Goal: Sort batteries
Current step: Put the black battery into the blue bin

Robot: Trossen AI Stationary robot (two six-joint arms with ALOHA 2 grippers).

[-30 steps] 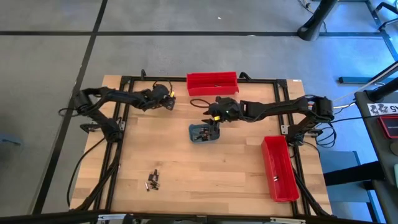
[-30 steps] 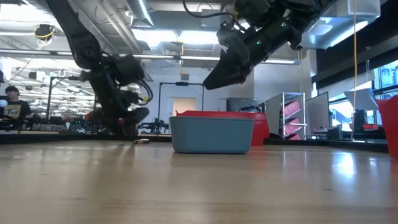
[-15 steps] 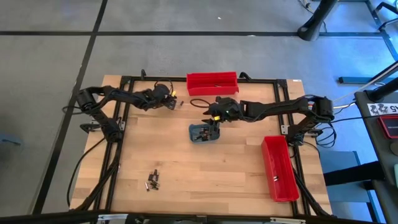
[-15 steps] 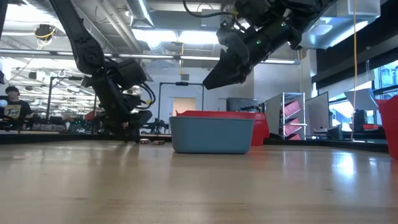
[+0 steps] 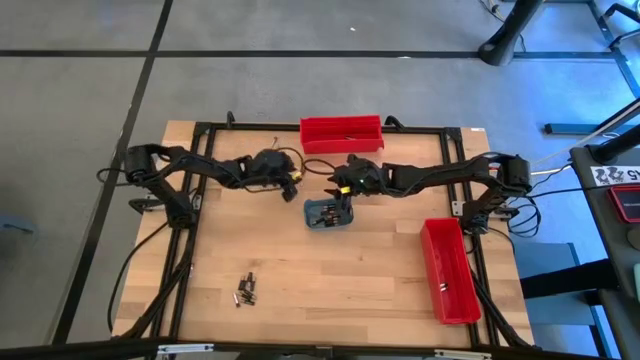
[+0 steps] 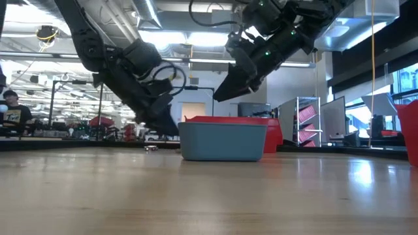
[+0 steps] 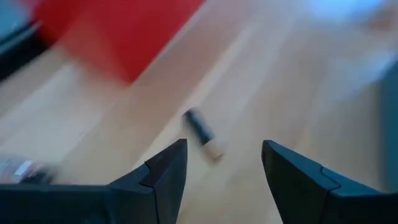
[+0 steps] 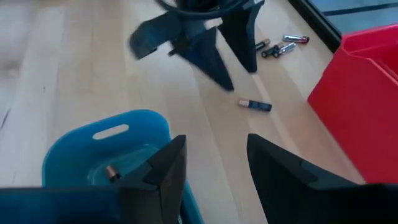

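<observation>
Looking straight down, a pale wooden table (image 5: 330, 270) with a black frame carries a long red bin (image 5: 341, 133) at the far edge and a second red bin (image 5: 449, 271) along the right side. Both are boxy and smooth-walled. A small blue tray (image 5: 329, 214) with rounded corners sits mid-table, with dark specks inside. The left claw (image 5: 293, 185) is low near the far bin; the right claw (image 5: 343, 196) hangs over the tray's far edge. A loose cluster of batteries (image 5: 245, 289) lies well apart, near the front-left of the table, just tiny dark sticks from up here.

Down at table height, the tray's plain matte wall fills the middle, the left arm slants down behind it, and a single battery (image 6: 151, 148) lies flat on the wood beside it.

Over to the left wrist: two dark wedge-shaped fingers (image 7: 163, 177) stand apart, nothing between them, and that lone battery (image 7: 203, 132) lies on the grain ahead of them, a slim dark cylinder with a pale end, near the red bin's corner.

Right wrist now: its fingers (image 8: 163, 174) are also spread and empty above the tray, where one coppery-tipped battery (image 8: 112, 172) rests. Beyond it, the lone battery lies on bare wood, and a few more batteries (image 8: 281, 45) lie farther off by the red wall.
</observation>
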